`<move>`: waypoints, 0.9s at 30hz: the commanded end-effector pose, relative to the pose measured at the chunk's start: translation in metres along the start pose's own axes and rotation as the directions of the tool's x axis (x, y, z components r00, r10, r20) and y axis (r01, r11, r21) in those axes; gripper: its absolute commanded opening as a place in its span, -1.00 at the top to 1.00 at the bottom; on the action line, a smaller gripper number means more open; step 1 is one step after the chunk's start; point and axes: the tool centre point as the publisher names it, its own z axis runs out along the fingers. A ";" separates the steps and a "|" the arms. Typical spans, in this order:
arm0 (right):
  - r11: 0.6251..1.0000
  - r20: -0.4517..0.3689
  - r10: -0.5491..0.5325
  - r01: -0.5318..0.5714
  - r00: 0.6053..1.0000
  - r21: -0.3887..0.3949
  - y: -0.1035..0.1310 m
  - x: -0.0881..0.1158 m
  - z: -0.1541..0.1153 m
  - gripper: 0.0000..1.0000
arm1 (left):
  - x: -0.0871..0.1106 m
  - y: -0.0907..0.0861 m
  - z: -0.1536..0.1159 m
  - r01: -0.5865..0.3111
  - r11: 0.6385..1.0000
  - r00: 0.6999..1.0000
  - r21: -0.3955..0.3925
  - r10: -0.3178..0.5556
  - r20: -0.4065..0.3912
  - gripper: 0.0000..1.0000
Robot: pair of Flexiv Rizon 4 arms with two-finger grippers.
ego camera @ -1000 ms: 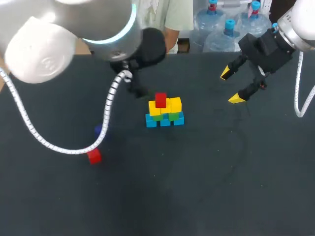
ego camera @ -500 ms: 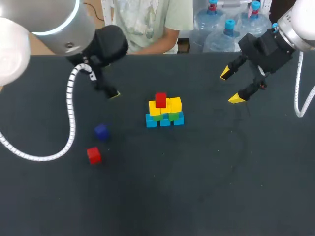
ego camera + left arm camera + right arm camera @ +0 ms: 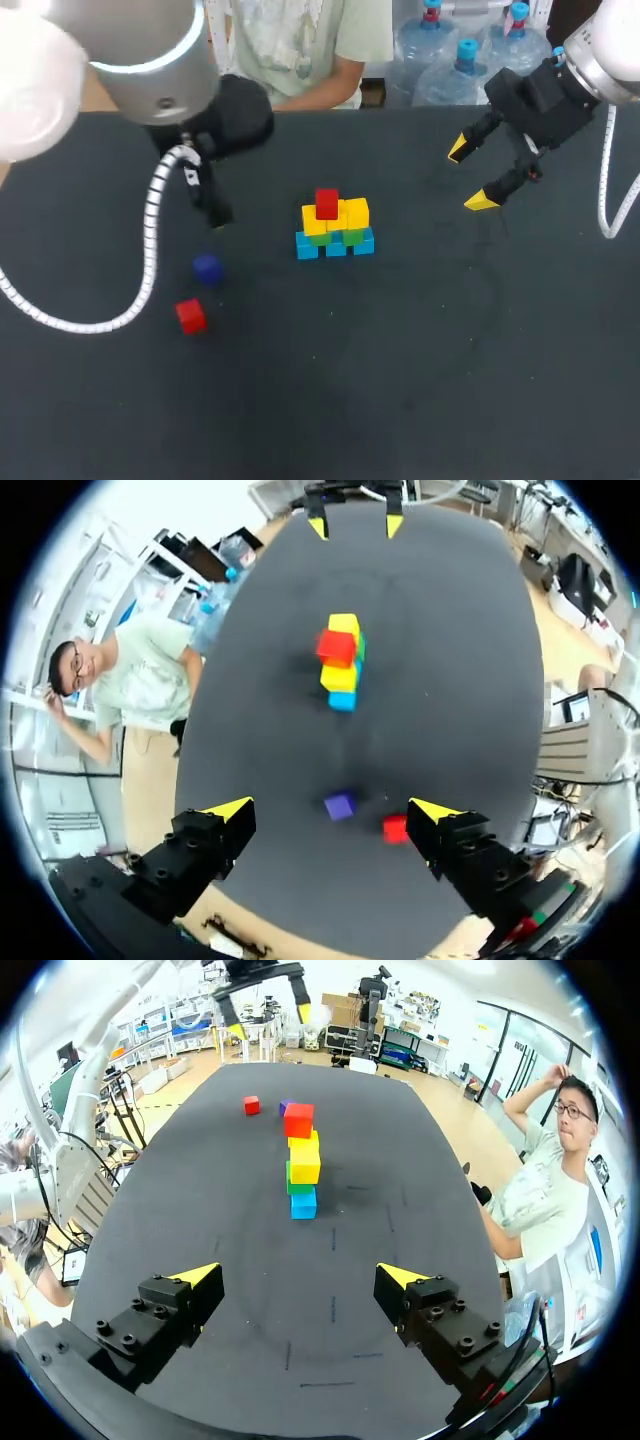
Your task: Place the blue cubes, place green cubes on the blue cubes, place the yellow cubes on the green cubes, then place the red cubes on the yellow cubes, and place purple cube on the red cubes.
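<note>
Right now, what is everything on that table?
blue cubes: three, light blue, bottom row of the central stack
green cubes: at least two, green, on the blue cubes
yellow cubes: at least two, yellow, above the green cubes
top red cube: one, red, on the stack
loose red cube: one, red, left of the stack
purple cube: one, dark purple, beside the loose red cube
table: one, black
left hand: open, above the purple cube
right hand: open, right of the stack

My left arm: silver-grey rounded left arm, glowing pale-blue ring, black wrist housing.
Its line: white ribbed hose.
My right arm: white-shelled right arm, thin white cable.
Grippers: left gripper, right gripper; black screw-studded fingers, yellow wedge tips.
</note>
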 end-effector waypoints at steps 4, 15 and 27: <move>1.000 0.001 -0.001 0.001 1.000 0.000 0.000 0.000 0.000 -1.00 | -0.001 -0.035 -0.006 0.054 0.998 0.961 -0.036 -0.062 -0.269 -1.00; 1.000 0.001 -0.001 0.001 1.000 0.000 0.000 0.000 0.000 -1.00 | 0.017 -0.051 0.019 0.117 0.992 0.954 0.036 -0.102 -0.282 -1.00; 1.000 0.001 -0.001 0.001 1.000 0.000 0.000 0.000 0.000 -1.00 | 0.018 -0.066 0.032 0.100 0.992 0.968 0.082 -0.078 -0.238 -1.00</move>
